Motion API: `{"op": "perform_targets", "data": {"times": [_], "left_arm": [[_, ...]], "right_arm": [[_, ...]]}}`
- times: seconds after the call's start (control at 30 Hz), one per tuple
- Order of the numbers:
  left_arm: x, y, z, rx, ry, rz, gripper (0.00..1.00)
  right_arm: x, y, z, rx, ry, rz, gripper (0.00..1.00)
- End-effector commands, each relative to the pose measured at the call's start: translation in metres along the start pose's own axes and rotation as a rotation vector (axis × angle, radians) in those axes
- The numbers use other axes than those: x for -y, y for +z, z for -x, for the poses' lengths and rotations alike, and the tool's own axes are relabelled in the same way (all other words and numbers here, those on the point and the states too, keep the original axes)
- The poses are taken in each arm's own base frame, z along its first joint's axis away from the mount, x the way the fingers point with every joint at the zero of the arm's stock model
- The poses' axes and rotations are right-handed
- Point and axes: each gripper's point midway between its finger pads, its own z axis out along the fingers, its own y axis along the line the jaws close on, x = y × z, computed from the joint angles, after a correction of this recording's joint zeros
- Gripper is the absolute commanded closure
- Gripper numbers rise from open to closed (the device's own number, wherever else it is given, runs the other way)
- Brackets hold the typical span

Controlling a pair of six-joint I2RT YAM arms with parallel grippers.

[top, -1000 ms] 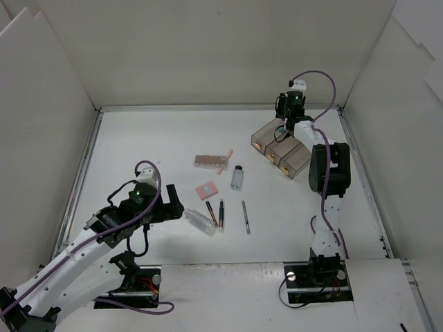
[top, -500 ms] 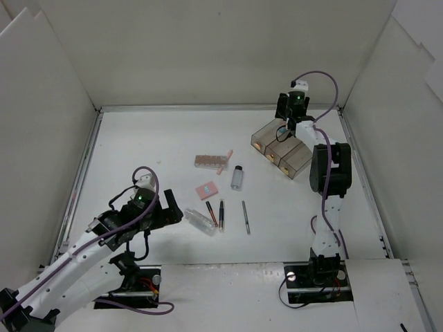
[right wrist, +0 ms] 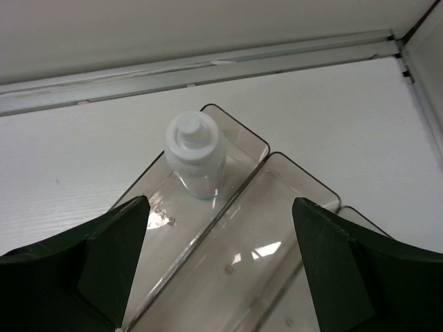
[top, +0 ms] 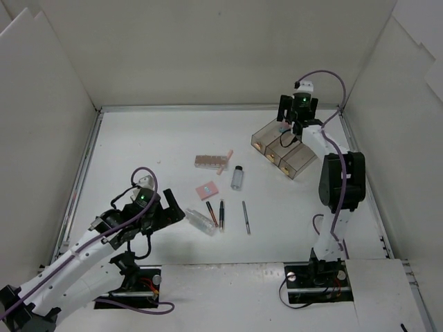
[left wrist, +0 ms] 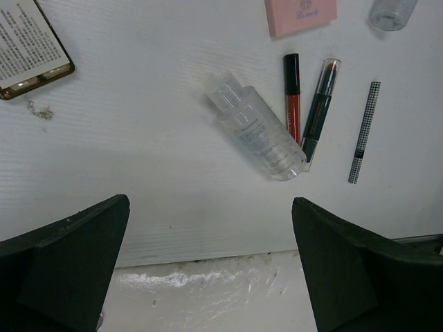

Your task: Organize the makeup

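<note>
My left gripper [top: 178,210] is open and empty, just left of a clear bottle [top: 199,221] lying on its side; in the left wrist view the gripper [left wrist: 211,277] is below that bottle [left wrist: 256,135]. Beside the bottle lie a red pencil [left wrist: 292,97], a dark green pencil [left wrist: 320,111] and a checkered pencil [left wrist: 364,131]. The pink compact [top: 208,190], a second clear bottle [top: 237,177], the brown palette [top: 210,161] and the peach stick [top: 227,160] lie farther back. My right gripper [right wrist: 221,277] is open and empty over the smoky tray [right wrist: 297,187], where a white-capped bottle [right wrist: 196,155] stands.
A flat case with printed text [left wrist: 28,48] lies at the left wrist view's upper left; the left arm hides it from above. The tray [top: 299,160] stands at the back right near the right wall. White walls enclose the table. The table's near edge [left wrist: 208,266] lies under my left gripper.
My left gripper has drawn back toward the near edge, staying open. My right arm has swung a little right above the tray, opening wider.
</note>
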Motion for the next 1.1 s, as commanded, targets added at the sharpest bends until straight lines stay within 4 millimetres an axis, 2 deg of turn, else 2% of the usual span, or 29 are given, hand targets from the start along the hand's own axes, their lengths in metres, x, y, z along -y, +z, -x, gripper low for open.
{"op": "perform_targets", "data": {"times": [0.0,0.03,0.07,0.1,0.13,0.17,0.2,0.23,0.27,0.3,0.33,0.37,0.4,0.43,0.5,0.53,0.57,0.6,0.77,0.87,1.07], "left_arm": [[0.006,0.005,-0.002,-0.038,-0.083,0.023,0.01],[0.009,0.007,-0.003,-0.048,-0.117,0.028,0.01],[0.011,0.011,-0.003,-0.058,-0.138,0.042,0.01],[0.017,0.012,-0.007,-0.069,-0.143,0.036,0.00],[0.021,0.013,-0.008,-0.075,-0.158,0.035,0.00],[0.028,0.016,-0.009,-0.084,-0.199,0.045,0.01],[0.032,0.018,-0.011,-0.092,-0.213,0.051,0.00],[0.039,0.018,-0.015,-0.105,-0.215,0.048,0.01],[0.048,0.022,-0.017,-0.118,-0.243,0.062,0.00],[0.052,0.024,-0.019,-0.128,-0.249,0.076,0.01],[0.066,0.021,-0.021,-0.138,-0.245,0.064,0.01],[0.070,0.027,-0.025,-0.155,-0.252,0.096,0.01],[0.072,0.028,-0.028,-0.158,-0.243,0.118,0.01],[0.086,0.025,-0.028,-0.163,-0.235,0.102,0.02],[0.090,0.035,-0.036,-0.180,-0.232,0.147,0.03],[0.094,0.037,-0.037,-0.189,-0.243,0.150,0.03],[0.094,0.044,-0.045,-0.212,-0.240,0.173,0.04],[0.099,0.047,-0.051,-0.240,-0.259,0.170,0.05],[0.093,0.063,-0.071,-0.311,-0.286,0.223,0.15],[0.089,0.068,-0.074,-0.310,-0.298,0.247,0.18],[0.084,0.084,-0.071,-0.309,-0.316,0.284,0.26]], "right_arm": [[0.008,-0.091,0.118,0.286,0.044,-0.001,0.18],[0.008,-0.100,0.107,0.271,0.036,-0.001,0.17],[0.013,-0.111,0.110,0.284,0.040,-0.016,0.17],[0.016,-0.137,0.125,0.328,0.049,-0.015,0.16],[0.017,-0.143,0.111,0.296,0.036,-0.024,0.15],[0.022,-0.153,0.111,0.296,0.034,-0.039,0.15],[0.024,-0.173,0.119,0.320,0.043,-0.037,0.15],[0.024,-0.177,0.104,0.285,0.030,-0.038,0.15],[0.023,-0.186,0.103,0.288,0.027,-0.031,0.15],[0.024,-0.204,0.108,0.312,0.028,-0.021,0.15],[0.021,-0.208,0.096,0.290,0.018,-0.015,0.15],[0.020,-0.222,0.100,0.312,0.026,0.004,0.15],[0.018,-0.228,0.098,0.312,0.029,0.016,0.15],[0.015,-0.230,0.088,0.291,0.023,0.029,0.14],[0.016,-0.244,0.089,0.306,0.040,0.051,0.14],[0.015,-0.245,0.082,0.297,0.038,0.058,0.15],[0.017,-0.253,0.087,0.316,0.050,0.063,0.14],[0.017,-0.255,0.082,0.309,0.046,0.070,0.14],[0.019,-0.269,0.083,0.327,0.038,0.090,0.14],[0.017,-0.271,0.079,0.322,0.049,0.106,0.14],[-0.001,-0.272,0.075,0.307,0.074,0.195,0.14]]}}
